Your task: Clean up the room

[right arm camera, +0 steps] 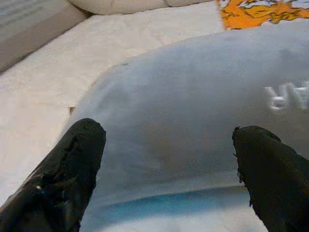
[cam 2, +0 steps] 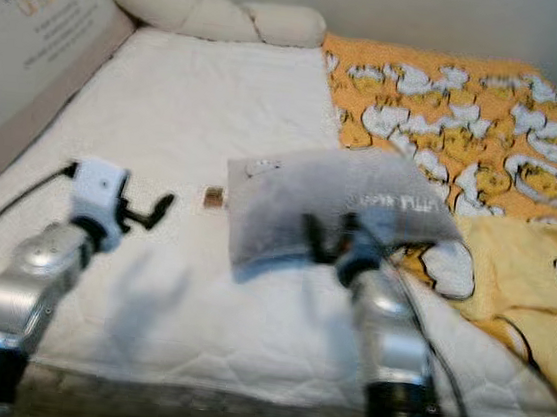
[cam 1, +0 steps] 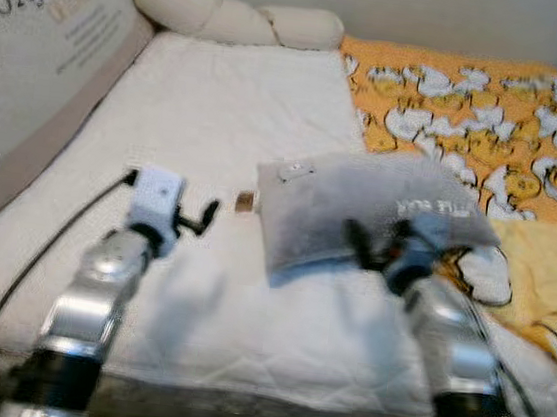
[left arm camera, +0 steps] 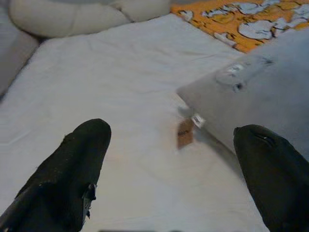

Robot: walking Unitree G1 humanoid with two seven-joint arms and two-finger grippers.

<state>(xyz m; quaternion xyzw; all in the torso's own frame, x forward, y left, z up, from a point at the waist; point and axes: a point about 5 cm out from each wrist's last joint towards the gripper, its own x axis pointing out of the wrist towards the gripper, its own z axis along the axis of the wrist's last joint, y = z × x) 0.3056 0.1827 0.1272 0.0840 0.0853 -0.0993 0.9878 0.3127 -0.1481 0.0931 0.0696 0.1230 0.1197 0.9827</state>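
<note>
Two grippers spread apart | right gripper (right arm camera: 169, 159) at grey pillow (cam 1: 358, 213) | left gripper (left arm camera: 178, 169) near

grey pillow (cam 1: 358, 213) | white mattress (cam 1: 218, 121) | orange blanket (cam 1: 471, 110), white-yellow cartoon print | cream bolster (cam 1: 230, 17)

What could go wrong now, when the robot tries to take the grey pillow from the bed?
1. The right gripper is open at the near edge of the pillow; the soft cover may slip out, or only the fabric gets pinched.
2. The pillow lies partly on the orange blanket, so lifting may drag it.
3. The brown tag beside the pillow could catch the left gripper.
</note>
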